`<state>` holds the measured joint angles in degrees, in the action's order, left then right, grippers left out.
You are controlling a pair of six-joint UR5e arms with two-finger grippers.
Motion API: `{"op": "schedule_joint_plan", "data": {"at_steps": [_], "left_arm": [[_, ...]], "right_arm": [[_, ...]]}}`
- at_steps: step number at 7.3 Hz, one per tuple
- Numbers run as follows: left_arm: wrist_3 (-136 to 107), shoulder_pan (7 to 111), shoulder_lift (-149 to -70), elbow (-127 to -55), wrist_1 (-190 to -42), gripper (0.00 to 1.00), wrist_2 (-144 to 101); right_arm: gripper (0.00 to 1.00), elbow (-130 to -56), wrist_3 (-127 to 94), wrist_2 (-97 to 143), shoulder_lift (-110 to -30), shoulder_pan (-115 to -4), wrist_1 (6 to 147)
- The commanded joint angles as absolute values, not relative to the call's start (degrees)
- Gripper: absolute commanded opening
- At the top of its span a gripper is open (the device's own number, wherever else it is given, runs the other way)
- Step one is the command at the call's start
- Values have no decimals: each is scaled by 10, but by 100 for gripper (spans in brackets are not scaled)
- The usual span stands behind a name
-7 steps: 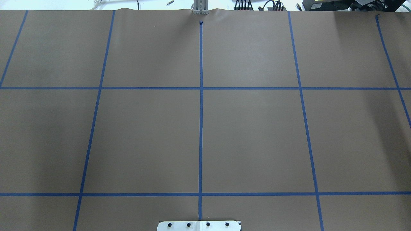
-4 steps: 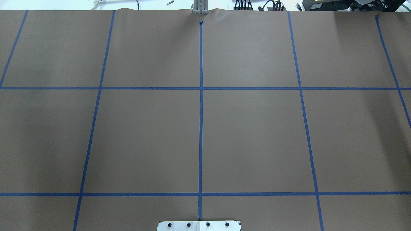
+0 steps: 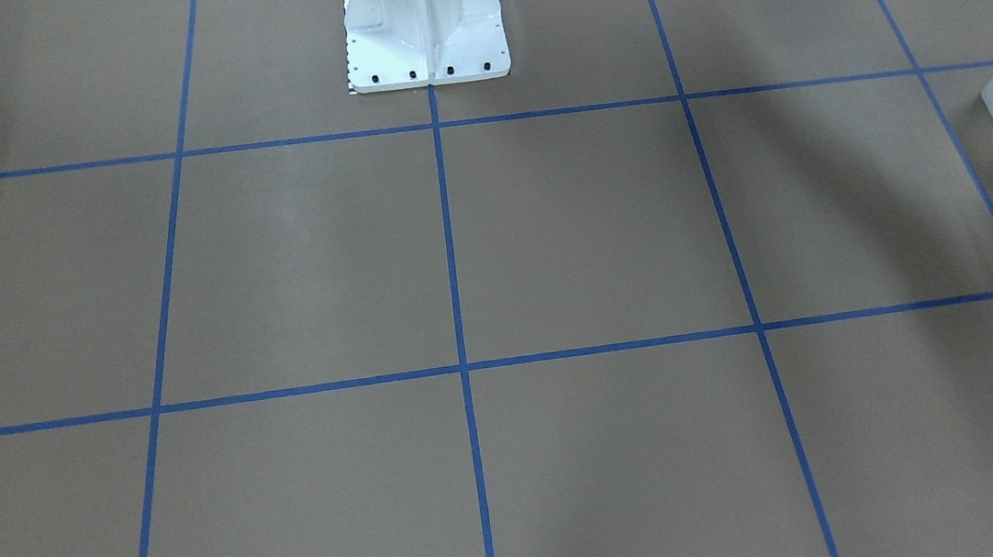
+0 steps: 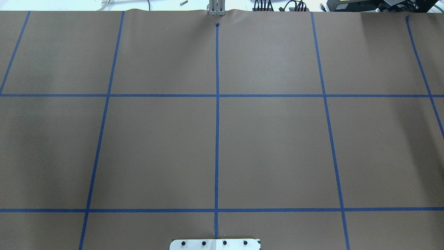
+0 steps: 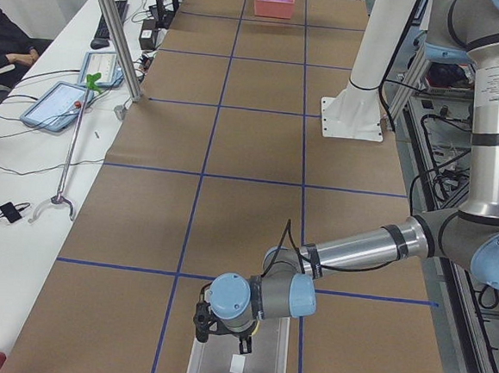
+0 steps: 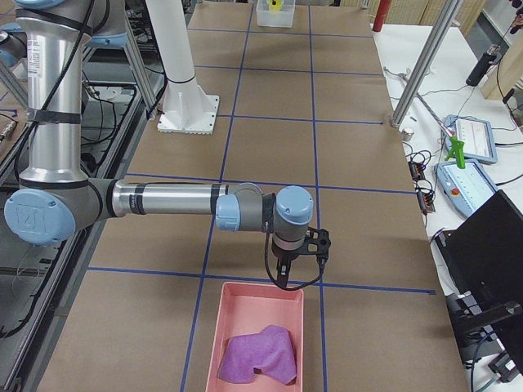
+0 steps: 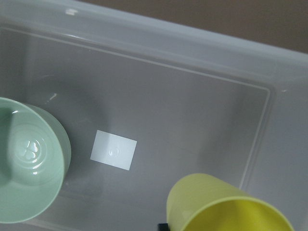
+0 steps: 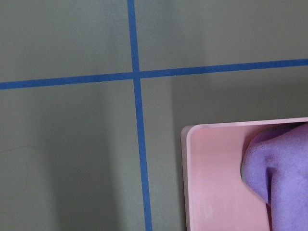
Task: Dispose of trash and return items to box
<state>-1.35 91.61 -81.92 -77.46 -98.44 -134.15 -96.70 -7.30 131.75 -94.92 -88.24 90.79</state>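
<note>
Box point(image 7: 284, 67) with bowl point(image 7: 29, 163) and cup point(image 7: 216, 207), beneath left gripper point(image 5: 223, 336); finger state cannot be told. Right gripper point(image 6: 301, 269) by tray point(image 6: 260, 304) corner; likewise.

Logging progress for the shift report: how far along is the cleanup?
Done: the mint-green bowl sits in the frosted bin, and a purple cloth lies in the pink bin. In hand: the yellow cup is within the frosted bin under the left end effector; grip unclear. Left: releasing it, if held.
</note>
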Motion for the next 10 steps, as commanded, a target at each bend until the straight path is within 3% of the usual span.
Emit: {"op": "schedule_joint_plan", "data": {"at_steps": [1,2,3,10], "left_arm": [[-11,915,-818,-746,-1031,59,-1337],[-11,915,-818,-724,-1071,75,-1337],[-11,916,-818,-729,-1081,98,-1337],[-16,954,-829,-924,-1078,99,-1337]], "right_arm": [[100,-969,-74,1317,-948,-881,908],[100,-970,-76,1317,-948,-881,908],[100,-970,-76,1317,-947,-881,908],[100,-966,-69,1317,-944,-880,909]]}}
